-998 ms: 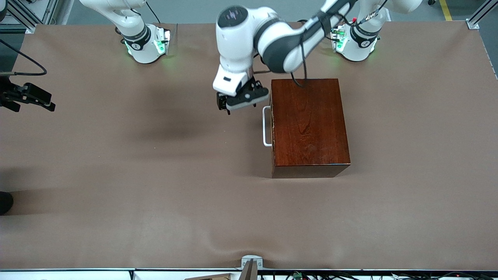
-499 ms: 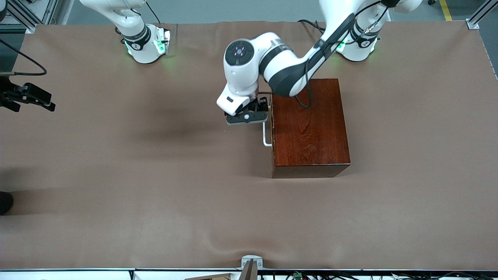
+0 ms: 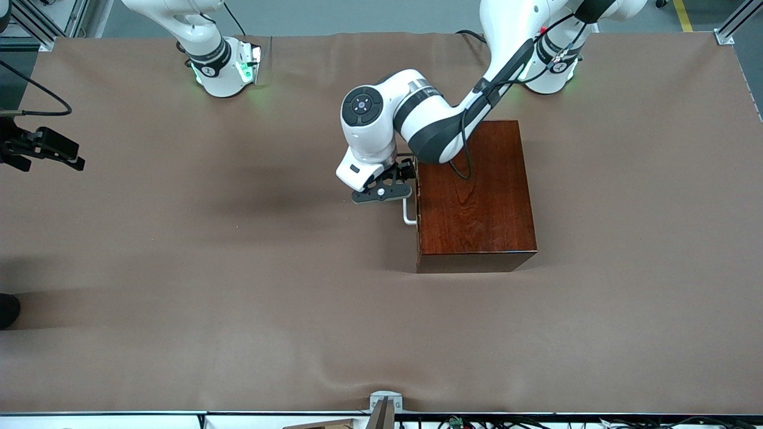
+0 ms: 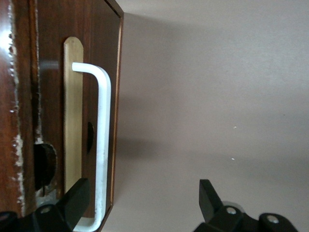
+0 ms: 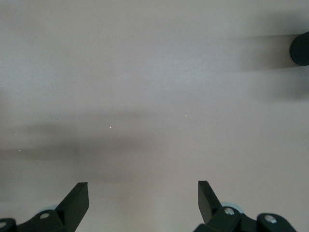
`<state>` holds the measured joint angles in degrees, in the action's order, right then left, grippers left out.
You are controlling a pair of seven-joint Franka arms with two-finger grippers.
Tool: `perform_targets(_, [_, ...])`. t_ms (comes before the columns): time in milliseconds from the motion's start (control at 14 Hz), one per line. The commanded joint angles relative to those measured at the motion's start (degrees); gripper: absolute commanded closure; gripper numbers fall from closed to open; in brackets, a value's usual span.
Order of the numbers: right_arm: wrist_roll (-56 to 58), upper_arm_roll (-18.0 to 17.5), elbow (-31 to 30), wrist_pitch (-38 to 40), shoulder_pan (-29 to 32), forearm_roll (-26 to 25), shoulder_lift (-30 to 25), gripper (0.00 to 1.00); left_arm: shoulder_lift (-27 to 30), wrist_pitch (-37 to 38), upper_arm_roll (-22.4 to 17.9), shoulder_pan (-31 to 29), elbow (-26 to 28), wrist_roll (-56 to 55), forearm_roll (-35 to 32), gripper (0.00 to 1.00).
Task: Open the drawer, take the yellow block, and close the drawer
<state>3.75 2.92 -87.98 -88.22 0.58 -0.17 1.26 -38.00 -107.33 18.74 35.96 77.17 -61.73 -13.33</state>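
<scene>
Brown bench (image 3: 179, 268) holds wooden box. Left hand (image 4: 145, 205) spread open astride drawer (image 4: 73, 121) handle (image 4: 101, 145): rigid, slick bar, grip mid-span. Right hand (image 5: 143, 203) open, waiting over bench.

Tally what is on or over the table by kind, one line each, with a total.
Wooden box: 1
Drawer in it, shut, white handle: 1
Grippers: 2. The left gripper is open at the handle; the right gripper waits, open, over bare table at the right arm's end.
Yellow blocks in view: 0
Total: 4
</scene>
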Motion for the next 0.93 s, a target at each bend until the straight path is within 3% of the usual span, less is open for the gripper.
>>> perform_targets(0, [-0.7, -0.4, 0.1, 0.2, 0.2, -0.6, -0.5, 0.0, -1.0, 1.7, -2.7, 2.6, -1.8, 1.4, 0.6, 0.0])
perform_targets(855, [-0.7, -0.4, 0.1, 0.2, 0.1, -0.5, -0.5, 0.0, -4.1, 2.7, -2.7, 3.3, -1.5, 2.4, -3.0, 0.0])
